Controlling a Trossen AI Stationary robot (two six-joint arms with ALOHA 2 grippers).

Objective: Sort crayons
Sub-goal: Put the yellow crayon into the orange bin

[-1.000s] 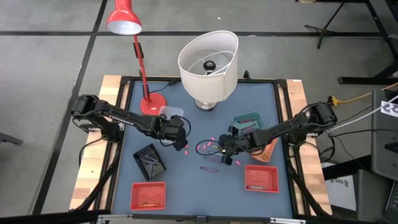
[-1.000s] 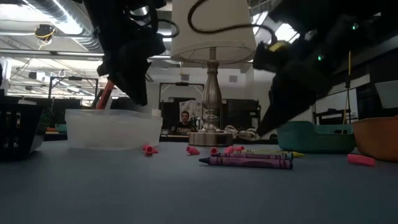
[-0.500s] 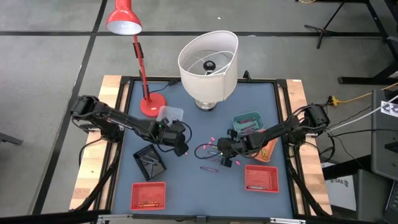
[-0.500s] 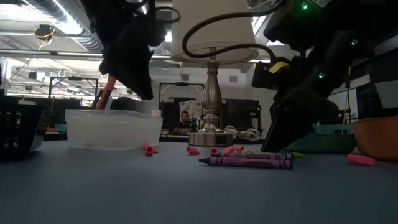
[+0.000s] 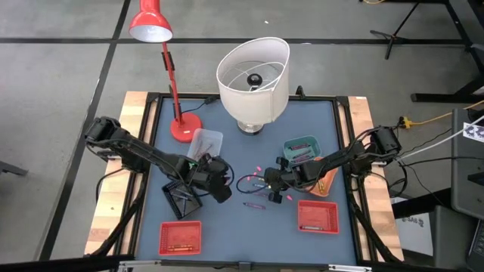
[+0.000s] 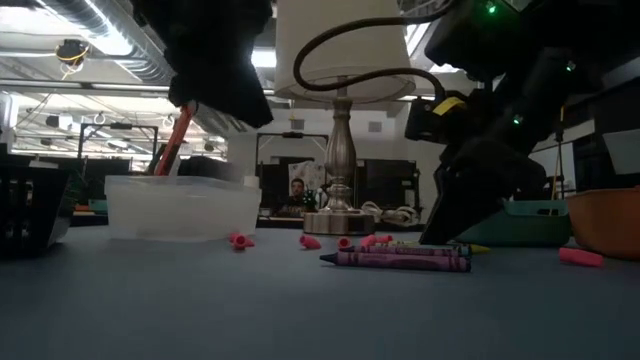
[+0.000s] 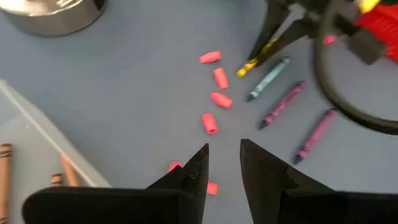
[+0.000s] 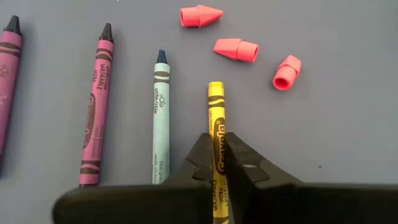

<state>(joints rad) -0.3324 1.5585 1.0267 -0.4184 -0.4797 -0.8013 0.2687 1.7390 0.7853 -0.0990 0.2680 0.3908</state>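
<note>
Several crayons lie flat on the blue table mid-right: a yellow one [image 8: 216, 109], a grey-blue one [image 8: 161, 118] and two magenta ones [image 8: 96, 106]. A purple one [image 6: 400, 260] is nearest in the low view. Pink eraser caps [image 8: 236, 50] are scattered just beyond them. My right gripper [image 8: 221, 142] is down at the table, shut on the yellow crayon. My left gripper [image 7: 224, 148] hangs open above the table beside the black tray [image 5: 184, 196], nothing between its fingers, left of the crayons [image 7: 283, 102]. My right gripper pinches the yellow crayon's wrapped shaft [image 8: 217, 132], about midway along it, between its two fingers, one on each long side. The fingers slant down from the table's right and lie along the crayon. The crayon lies flat on the table, its blunt end pointing away from the gripper.
A white-shaded lamp [image 5: 253, 75] and a red desk lamp [image 5: 185, 127] stand at the back. A clear container [image 5: 206, 140], a teal tray [image 5: 301, 148], an orange tray [image 5: 328, 183] and two red trays [image 5: 180, 236] [image 5: 318, 215] ring the middle.
My left gripper has swung from beside the clear container toward the table's near edge, ending next to the black tray, still open. My right gripper has sunk a little, down to the table among the crayons.
</note>
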